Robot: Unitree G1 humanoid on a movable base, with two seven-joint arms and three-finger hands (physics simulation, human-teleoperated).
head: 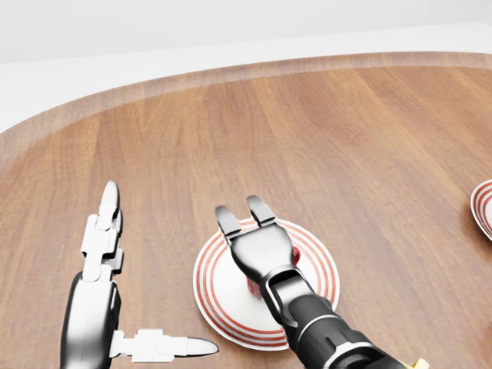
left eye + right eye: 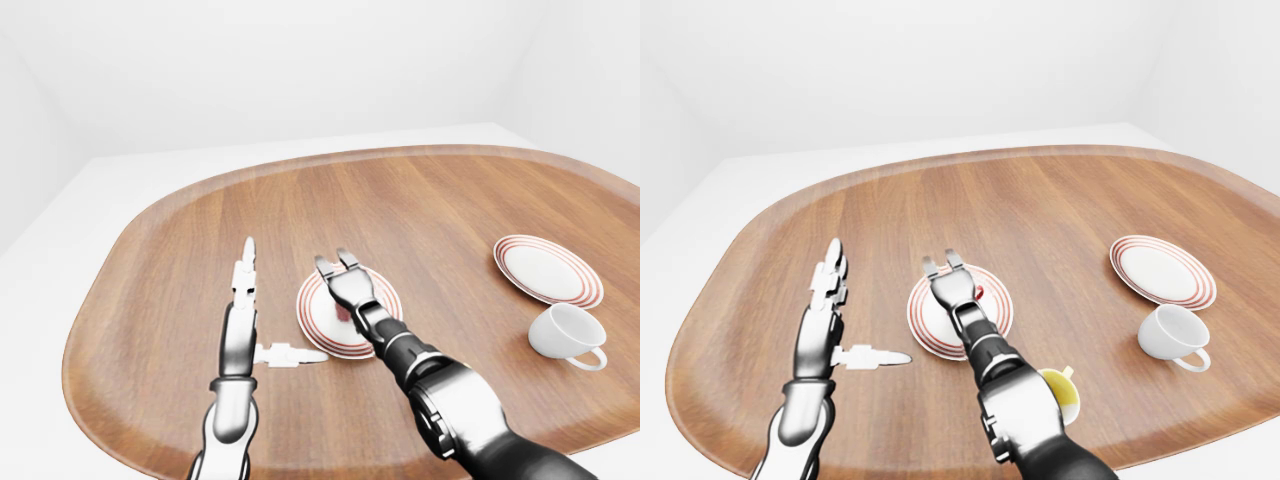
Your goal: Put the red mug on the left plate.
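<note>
Hovering over the left plate (image 1: pixel 219 296), my right hand (image 1: pixel 257 242) has its fingers (image 1: pixel 227 221) stretched out straight and spread, gripping nothing. The red mug (image 1: pixel 295 254) sits on that plate under my palm; in the head view only a sliver of red shows at about three o'clock of the hand, with another bit at the wrist, so I cannot tell whether the palm touches it. In the right-eye view the same red peeks out at the hand's three o'clock side.

My left hand (image 1: pixel 104 231) is held edge-on above the wooden table (image 1: pixel 307 138), at nine o'clock from the plate and apart from it, fingers extended straight toward twelve o'clock and thumb (image 1: pixel 165 347) pointing toward three o'clock, holding nothing.

Across the table in the left-eye view, a second red-ringed plate (image 2: pixel 547 269) rests at roughly three o'clock from the left plate, well apart. A white cup (image 2: pixel 566 333) stands near that plate at its six o'clock, handle toward the view's bottom right. The right-eye view also shows a yellow cup (image 2: pixel 1062 394) just beside my right forearm, partly hidden by it.
</note>
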